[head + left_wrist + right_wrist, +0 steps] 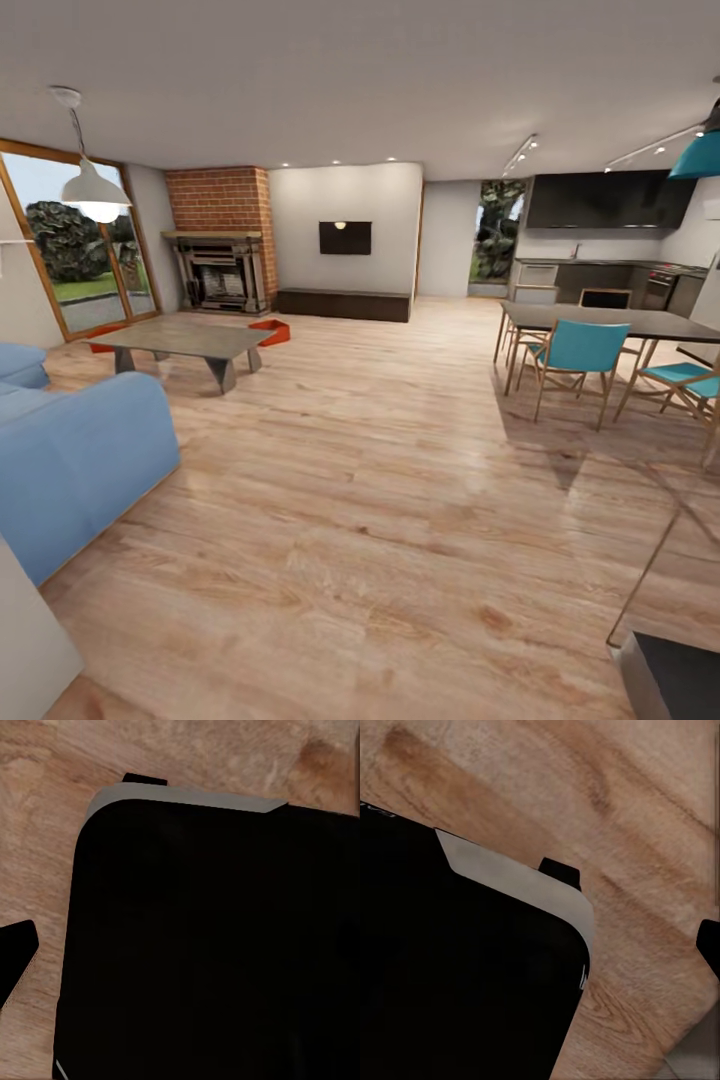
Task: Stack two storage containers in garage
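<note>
I stand in the living room on a light wood-plank floor [380, 500]. One orange-red storage container [271, 331] lies on the floor just right of the low coffee table [185, 340], in front of the brick fireplace [220, 262]. The second storage container [104, 345] shows partly behind the table's left end. Both are far ahead on the left. In the left wrist view a dark fingertip [16, 960] sits at the frame's edge beside my black base [210, 945]. In the right wrist view another fingertip [709, 945] sits at the edge, with nothing between the fingers.
A blue sofa [75, 455] stands close on the left. Glass doors [85, 255] line the left wall. A dining table [610, 322] with teal chairs [582, 350] stands on the right, the kitchen behind it. A dark object [672, 676] sits at my lower right. Open plank floor runs down the middle.
</note>
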`<state>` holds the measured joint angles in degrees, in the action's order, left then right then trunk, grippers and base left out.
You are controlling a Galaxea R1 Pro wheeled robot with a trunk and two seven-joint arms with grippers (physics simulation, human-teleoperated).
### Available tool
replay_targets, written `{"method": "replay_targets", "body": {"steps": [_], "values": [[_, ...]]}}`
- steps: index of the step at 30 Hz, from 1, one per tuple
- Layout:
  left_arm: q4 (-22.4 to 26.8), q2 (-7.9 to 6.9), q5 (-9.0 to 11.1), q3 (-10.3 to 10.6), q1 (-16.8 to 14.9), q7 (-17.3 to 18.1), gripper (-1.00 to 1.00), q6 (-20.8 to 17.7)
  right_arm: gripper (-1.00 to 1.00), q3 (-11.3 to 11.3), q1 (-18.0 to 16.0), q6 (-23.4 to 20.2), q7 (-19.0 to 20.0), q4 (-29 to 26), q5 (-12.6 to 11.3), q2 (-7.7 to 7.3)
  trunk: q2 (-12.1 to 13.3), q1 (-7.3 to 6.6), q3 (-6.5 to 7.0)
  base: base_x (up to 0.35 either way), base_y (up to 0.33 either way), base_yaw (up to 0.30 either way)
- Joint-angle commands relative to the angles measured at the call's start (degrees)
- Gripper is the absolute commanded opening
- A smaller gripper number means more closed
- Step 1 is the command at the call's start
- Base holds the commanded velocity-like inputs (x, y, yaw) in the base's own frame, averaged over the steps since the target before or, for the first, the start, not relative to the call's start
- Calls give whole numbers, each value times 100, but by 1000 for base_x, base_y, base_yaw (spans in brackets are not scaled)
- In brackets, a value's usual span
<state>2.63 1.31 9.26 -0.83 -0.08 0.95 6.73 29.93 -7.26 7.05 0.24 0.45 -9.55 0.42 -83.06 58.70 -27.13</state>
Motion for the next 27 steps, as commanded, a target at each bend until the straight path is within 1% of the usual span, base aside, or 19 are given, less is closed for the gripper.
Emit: {"method": "replay_targets", "body": {"steps": [1, 27], "values": [[1, 1, 41, -5, -1, 10, 100, 12, 100, 48, -4, 24, 3, 8, -57, 2, -2, 3, -5, 321, 0, 0], [1, 1, 41, -8, -1, 10, 100, 12, 100, 60, -4, 7, 4, 8, -40, 2, -2, 3, -5, 321, 0, 0]]}}
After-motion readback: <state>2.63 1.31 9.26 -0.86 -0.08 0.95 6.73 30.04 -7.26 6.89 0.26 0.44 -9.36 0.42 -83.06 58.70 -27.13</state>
